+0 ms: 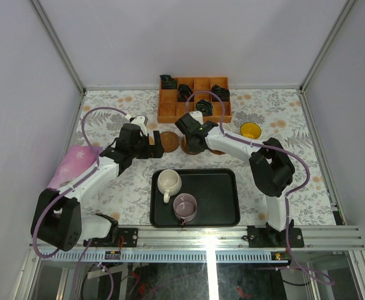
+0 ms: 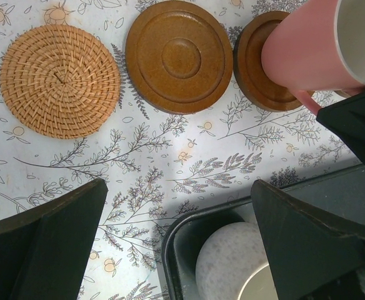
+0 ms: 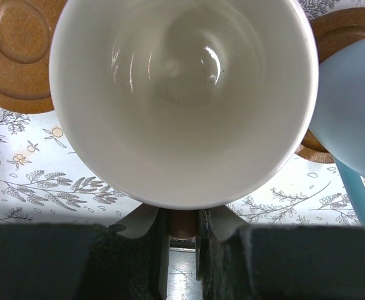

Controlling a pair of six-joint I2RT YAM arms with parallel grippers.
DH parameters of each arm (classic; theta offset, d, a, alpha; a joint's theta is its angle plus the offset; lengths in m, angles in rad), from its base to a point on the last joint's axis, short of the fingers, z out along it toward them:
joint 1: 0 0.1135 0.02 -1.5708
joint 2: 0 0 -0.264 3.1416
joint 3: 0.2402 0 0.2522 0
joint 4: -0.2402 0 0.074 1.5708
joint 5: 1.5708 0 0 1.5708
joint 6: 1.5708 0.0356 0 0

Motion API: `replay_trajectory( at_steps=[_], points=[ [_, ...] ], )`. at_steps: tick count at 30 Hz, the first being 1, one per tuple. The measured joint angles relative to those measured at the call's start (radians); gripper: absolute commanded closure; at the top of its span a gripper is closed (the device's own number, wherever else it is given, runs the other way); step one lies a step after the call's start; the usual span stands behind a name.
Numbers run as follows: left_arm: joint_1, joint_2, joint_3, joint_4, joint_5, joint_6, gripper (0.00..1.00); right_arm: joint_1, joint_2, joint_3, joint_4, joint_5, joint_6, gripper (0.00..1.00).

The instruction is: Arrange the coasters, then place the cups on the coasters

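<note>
**Between the fingers of the right claw [image 3: 182, 228]: pink cup [image 2: 295, 50], brown coaster [image 2: 254, 69] below**

Claw is seen nearly closed, pinched on what looks to be the cup's handle. Cup body lies straight ahead of the fingertips, axis upright. Its base is placed over the coaster, so a straight release is judged enough; contact cannot be confirmed. Left claw [image 2: 179, 244] is held wide apart, empty, above the bare table.
</note>
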Motion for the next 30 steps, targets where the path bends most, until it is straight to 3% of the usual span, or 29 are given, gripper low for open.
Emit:
replay_trajectory(
  at_steps=[5, 10, 16, 26, 30],
  points=[
    [0.0, 0.003, 0.0, 0.0, 0.0, 0.0, 0.0, 0.0, 0.006, 0.006, 0.0, -0.004, 0.0, 0.98],
    [0.0, 0.003, 0.0, 0.0, 0.0, 0.0, 0.0, 0.0, 0.025, 0.031, 0.0, -0.005, 0.0, 0.79],
    [0.0, 0.003, 0.0, 0.0, 0.0, 0.0, 0.0, -0.001, 0.031, 0.051, -0.008, 0.0, 0.001, 0.72],
    [0.0, 0.003, 0.0, 0.0, 0.0, 0.0, 0.0, -0.001, 0.031, 0.072, -0.048, 0.01, 0.016, 0.72],
    [0.0, 0.003, 0.0, 0.0, 0.0, 0.0, 0.0, -0.001, 0.031, 0.072, -0.059, 0.012, 0.024, 0.78]
  ],
)
